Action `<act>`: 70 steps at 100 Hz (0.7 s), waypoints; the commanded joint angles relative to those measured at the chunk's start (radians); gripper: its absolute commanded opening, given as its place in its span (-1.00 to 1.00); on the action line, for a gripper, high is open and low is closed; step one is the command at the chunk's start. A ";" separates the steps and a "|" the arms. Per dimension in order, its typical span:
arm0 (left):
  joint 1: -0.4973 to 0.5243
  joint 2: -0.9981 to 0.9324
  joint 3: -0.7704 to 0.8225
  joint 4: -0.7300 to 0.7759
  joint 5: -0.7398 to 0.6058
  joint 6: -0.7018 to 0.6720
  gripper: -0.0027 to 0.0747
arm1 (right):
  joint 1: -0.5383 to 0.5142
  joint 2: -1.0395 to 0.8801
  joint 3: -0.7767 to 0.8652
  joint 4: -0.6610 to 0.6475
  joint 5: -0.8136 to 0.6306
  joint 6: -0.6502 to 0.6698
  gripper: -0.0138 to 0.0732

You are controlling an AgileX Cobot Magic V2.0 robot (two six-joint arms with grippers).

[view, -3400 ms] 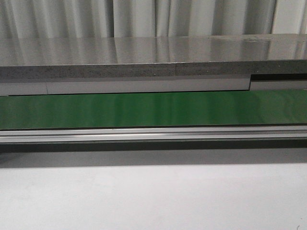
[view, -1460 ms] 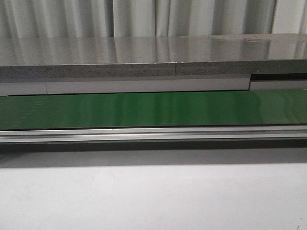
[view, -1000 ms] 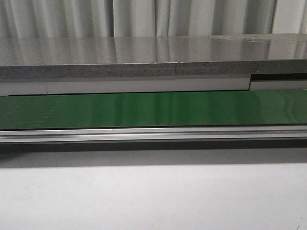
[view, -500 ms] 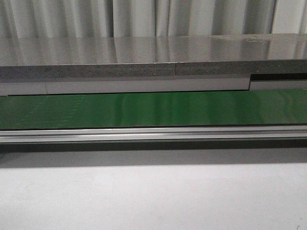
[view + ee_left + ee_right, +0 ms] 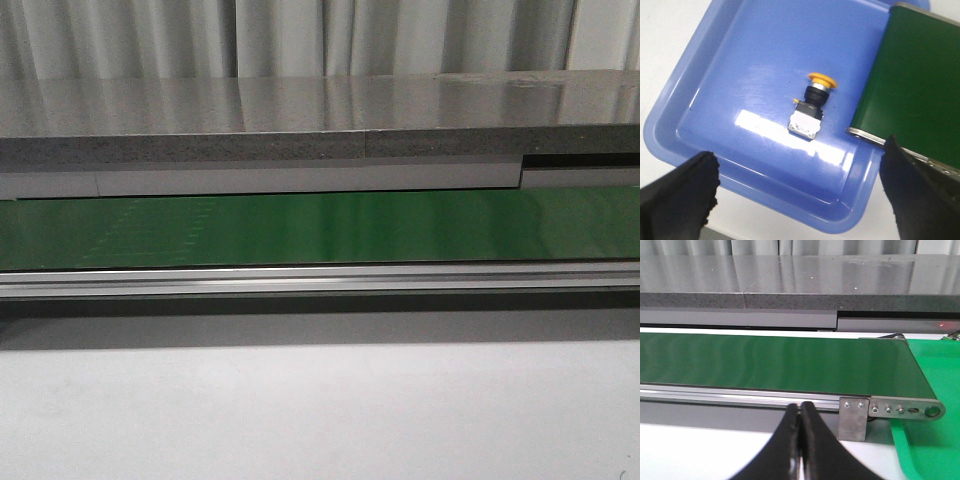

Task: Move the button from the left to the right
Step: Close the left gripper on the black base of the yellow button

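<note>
Lying on its side in a blue tray (image 5: 700,125), the button (image 5: 811,106) is seen from the left wrist camera, its orange-yellow mushroom cap turned toward the green conveyor belt (image 5: 920,85) that overlaps one edge of the tray. Its black neck and a pale, silvery body are seen behind the cap, with a tiny yellow mark at the side. The left gripper (image 5: 800,192) is held above the tray with its two black fingers (image 5: 677,192) spread wide, well apart from the button and grasping nothing.

From the right wrist camera, the right gripper (image 5: 800,440) is seen with its dark fingers pressed together and nothing between them. It is held over a white table surface (image 5: 690,450), in front of the aluminium side rail (image 5: 740,396) of the belt. The belt's end roller bracket (image 5: 890,410) is seen near a green tray (image 5: 935,440).

In the front view, only the green belt, a grey counter (image 5: 300,120) behind it and pale curtains (image 5: 300,35) are shown; neither arm is visible there.
</note>
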 commanded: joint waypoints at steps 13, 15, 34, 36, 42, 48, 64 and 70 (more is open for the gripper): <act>0.008 0.174 -0.091 -0.004 -0.071 0.006 0.67 | 0.001 -0.020 -0.015 -0.007 -0.078 -0.002 -0.84; 0.008 0.194 -0.099 -0.004 -0.069 0.006 0.67 | 0.001 -0.020 -0.015 -0.007 -0.078 -0.002 -0.84; 0.008 0.342 -0.174 -0.004 -0.061 0.013 0.67 | 0.001 -0.020 -0.015 -0.007 -0.078 -0.002 -0.84; 0.008 0.354 -0.181 -0.004 -0.060 0.013 0.67 | 0.001 -0.020 -0.015 -0.007 -0.078 -0.002 -0.84; 0.008 0.384 -0.201 -0.004 -0.058 0.014 0.67 | 0.001 -0.020 -0.015 -0.007 -0.078 -0.002 -0.84; 0.008 0.406 -0.215 -0.004 -0.058 0.015 0.67 | 0.001 -0.020 -0.015 -0.007 -0.078 -0.002 -0.84; 0.008 0.449 -0.239 -0.035 -0.055 0.033 0.67 | 0.001 -0.020 -0.015 -0.007 -0.078 -0.002 -0.84; 0.008 0.458 -0.239 -0.052 -0.055 0.055 0.67 | 0.001 -0.020 -0.015 -0.007 -0.078 -0.002 -0.84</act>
